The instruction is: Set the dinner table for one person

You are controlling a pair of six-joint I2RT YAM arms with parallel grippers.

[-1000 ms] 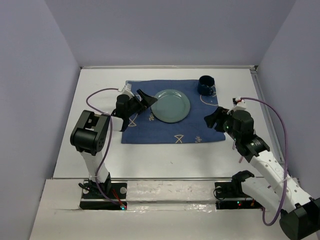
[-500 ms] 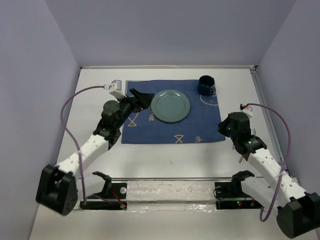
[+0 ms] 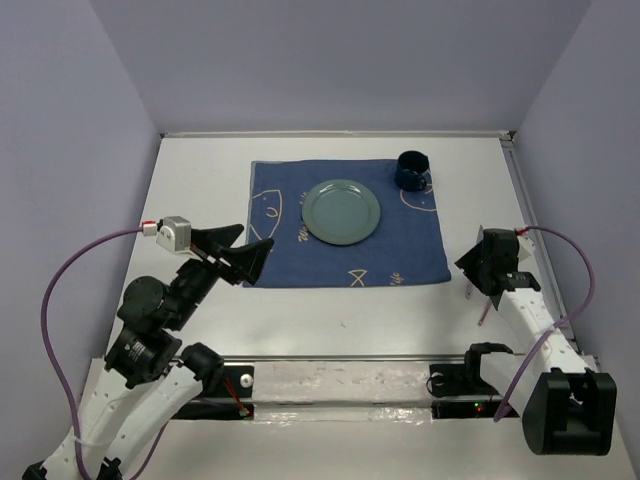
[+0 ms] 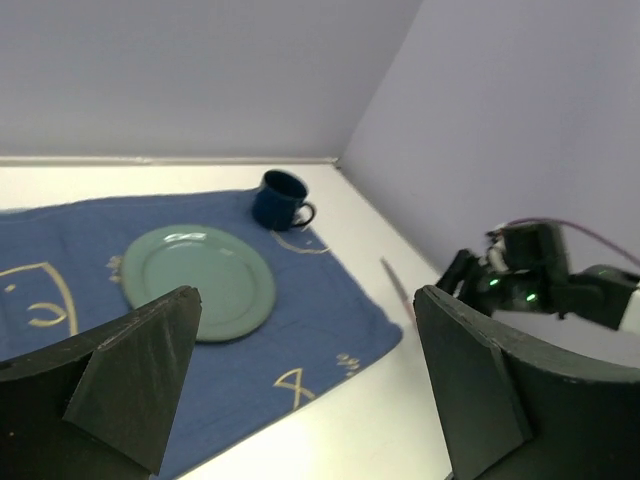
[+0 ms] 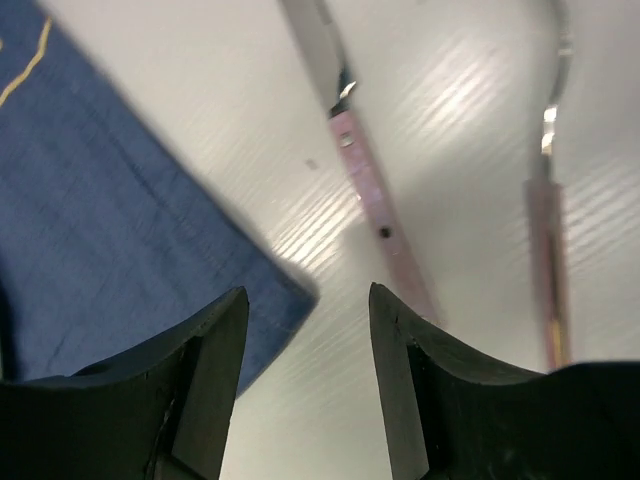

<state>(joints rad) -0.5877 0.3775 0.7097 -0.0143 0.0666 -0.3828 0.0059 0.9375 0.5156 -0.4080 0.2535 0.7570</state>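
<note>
The dinner table (image 3: 200, 190) is a plain white top. On it lies a dark blue cloth (image 3: 345, 262) with a green plate (image 3: 341, 211) at its middle and a dark blue mug (image 3: 412, 170) at its far right corner. My left gripper (image 3: 240, 250) is open and empty, raised off the cloth's near left corner; its view shows the plate (image 4: 198, 280) and mug (image 4: 280, 199). My right gripper (image 3: 472, 270) is open and empty, low over the table by the cloth's near right corner (image 5: 120, 230). A pink-handled knife (image 5: 375, 210) lies just beside it.
A second pink-handled utensil (image 5: 548, 250) lies to the right of the knife. The pink handles show faintly by the right arm in the top view (image 3: 486, 312). Grey walls close in the table at the left, back and right. The right arm (image 4: 530, 280) shows in the left wrist view.
My left arm has pulled back from the cloth's left edge toward the near left and risen. My right gripper has moved right, off the cloth's right edge, and lowered near the cutlery.
</note>
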